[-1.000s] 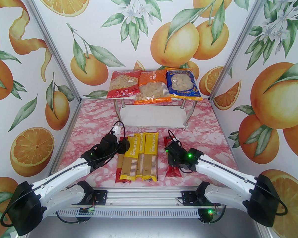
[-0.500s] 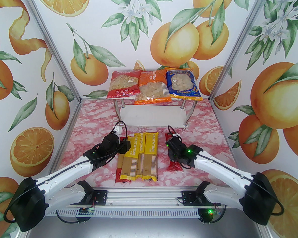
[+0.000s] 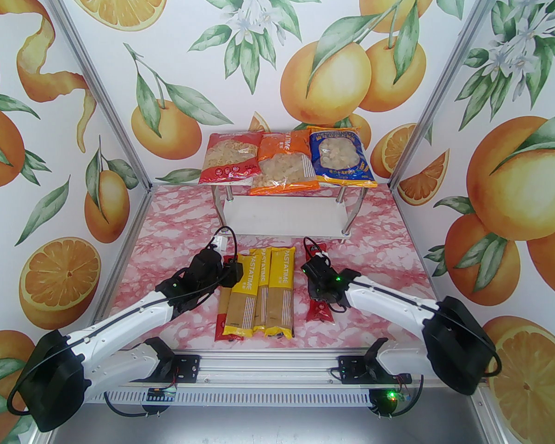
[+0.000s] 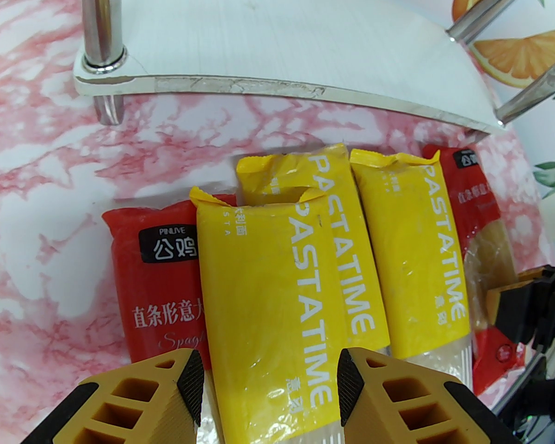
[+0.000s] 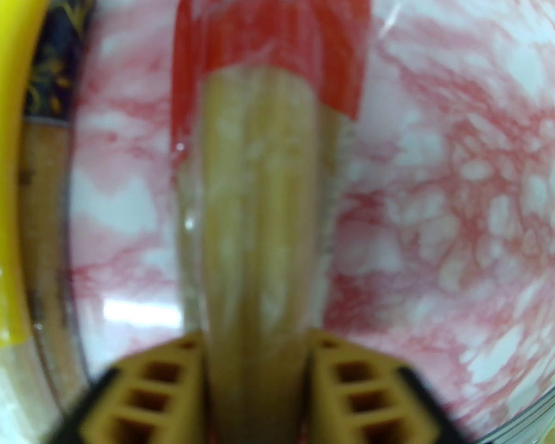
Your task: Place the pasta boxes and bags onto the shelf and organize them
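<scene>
Left claw [image 4: 268, 386] straddles the top yellow spaghetti pack [image 4: 263, 294], not visibly clamped; right claw [image 5: 256, 377] flanks the red pack [image 5: 259, 192], grip undeterminable. Center fingers, lift level toward the shelf [image 3: 286, 215] at 12 o'clock.

Overhead camera looks down from behind the arms; both wrist cameras hang close, sharing the yellow spaghetti packs [image 4: 277, 266].

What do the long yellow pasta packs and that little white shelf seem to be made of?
The yellow pasta packs look like thin glossy plastic film: crinkled, crimped ends and shiny highlights. The shelf boards look like matte white plastic or laminate, chipped along the front edge; its legs look like polished metal, mirror-bright.
</scene>
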`<state>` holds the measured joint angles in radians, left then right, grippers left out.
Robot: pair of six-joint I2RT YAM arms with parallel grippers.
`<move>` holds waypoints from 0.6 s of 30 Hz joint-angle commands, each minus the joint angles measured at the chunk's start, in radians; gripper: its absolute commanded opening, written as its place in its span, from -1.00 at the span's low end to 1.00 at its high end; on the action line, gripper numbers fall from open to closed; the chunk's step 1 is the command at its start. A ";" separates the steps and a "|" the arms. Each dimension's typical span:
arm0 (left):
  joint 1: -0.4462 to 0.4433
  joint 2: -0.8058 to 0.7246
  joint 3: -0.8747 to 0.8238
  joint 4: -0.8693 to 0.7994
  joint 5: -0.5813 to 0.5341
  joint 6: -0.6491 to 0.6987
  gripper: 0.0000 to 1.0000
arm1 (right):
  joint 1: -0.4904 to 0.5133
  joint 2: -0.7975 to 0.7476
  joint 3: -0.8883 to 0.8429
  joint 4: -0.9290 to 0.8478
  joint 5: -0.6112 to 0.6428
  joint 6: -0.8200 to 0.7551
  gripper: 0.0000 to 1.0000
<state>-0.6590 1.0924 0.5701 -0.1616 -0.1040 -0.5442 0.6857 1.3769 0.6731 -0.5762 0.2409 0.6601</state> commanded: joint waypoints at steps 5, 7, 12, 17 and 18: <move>0.007 -0.020 0.024 -0.009 -0.005 0.003 0.07 | -0.005 0.025 -0.010 0.008 -0.105 0.024 0.56; 0.007 -0.022 0.021 -0.009 -0.007 0.001 0.08 | -0.003 0.004 -0.007 0.017 -0.138 0.036 0.76; 0.008 -0.023 0.019 -0.006 -0.009 0.000 0.08 | -0.004 -0.011 -0.007 0.027 -0.176 0.067 0.99; 0.008 -0.030 0.018 -0.013 -0.010 0.004 0.09 | -0.004 0.003 -0.023 -0.003 -0.126 0.103 0.99; 0.009 -0.034 0.019 -0.015 -0.014 0.005 0.09 | -0.004 0.005 -0.027 -0.011 -0.115 0.108 0.99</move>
<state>-0.6563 1.0840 0.5701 -0.1623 -0.1051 -0.5438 0.6838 1.3811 0.6655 -0.5716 0.1196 0.7280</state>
